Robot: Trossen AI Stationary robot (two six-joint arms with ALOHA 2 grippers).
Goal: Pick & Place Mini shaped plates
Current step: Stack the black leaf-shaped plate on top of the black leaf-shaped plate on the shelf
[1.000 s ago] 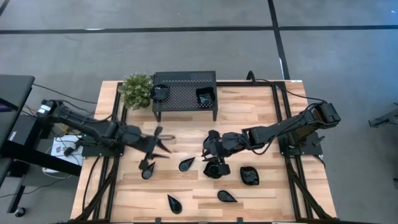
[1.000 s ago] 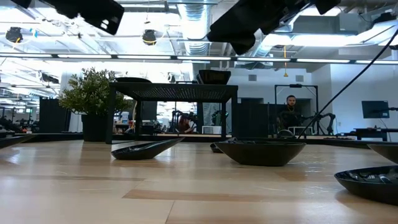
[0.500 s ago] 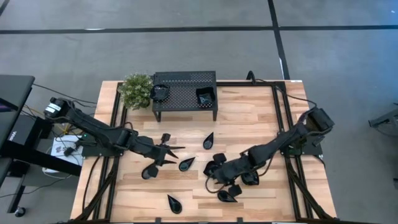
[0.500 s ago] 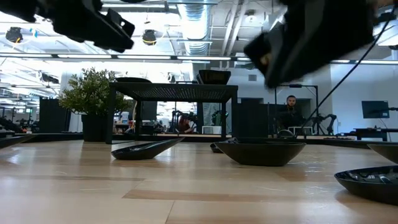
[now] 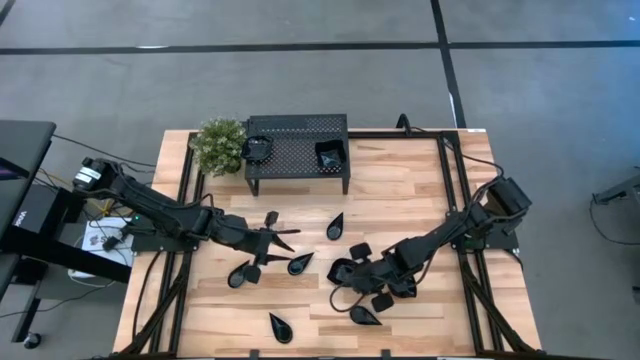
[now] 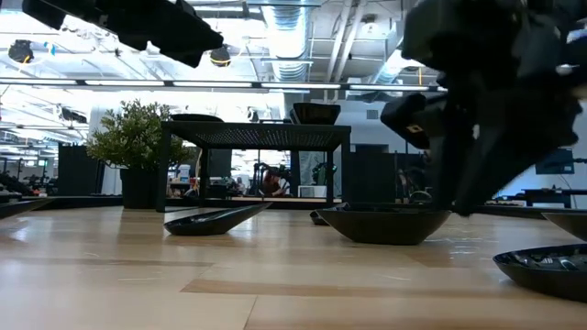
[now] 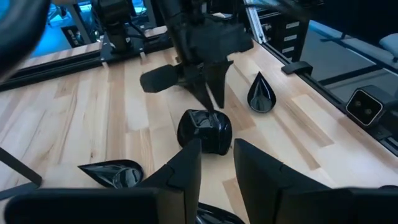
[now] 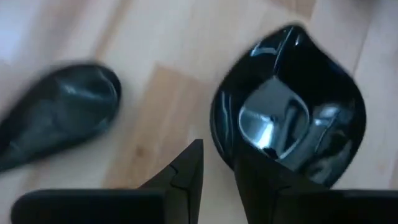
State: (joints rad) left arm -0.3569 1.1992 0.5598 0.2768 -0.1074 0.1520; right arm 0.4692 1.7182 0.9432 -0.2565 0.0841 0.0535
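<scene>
**Two plates racked, a bunch left on the table**

So at this point the rack (image 5: 297,150) at the back of the table (image 5: 400,180) had just two plates on top, one at its left end (image 5: 259,148) and one at its right end (image 5: 328,154). Everything else was loose on the wood: a teardrop (image 5: 335,226) near the middle, another (image 5: 300,263) in front of the left arm, one (image 5: 240,274) further left, two near the front edge (image 5: 280,326) (image 5: 365,315), plus a squarish one (image 5: 344,272) under the right arm. There looked to be another dark dish behind that arm, but it was mostly hidden.

The right gripper (image 8: 214,163) was low over the squarish plate (image 8: 289,106), fingers only slightly apart with one at its rim, not gripping anything as far as I could see. The left gripper (image 5: 277,240) hovered above the table left of centre, fingers slightly parted and empty, pointed toward the right arm's spot.

My read: early days. Two done, at least six to go, and the right arm looked closest to the next pick. The plant (image 5: 219,146) sat beside the rack, out of the way.
</scene>
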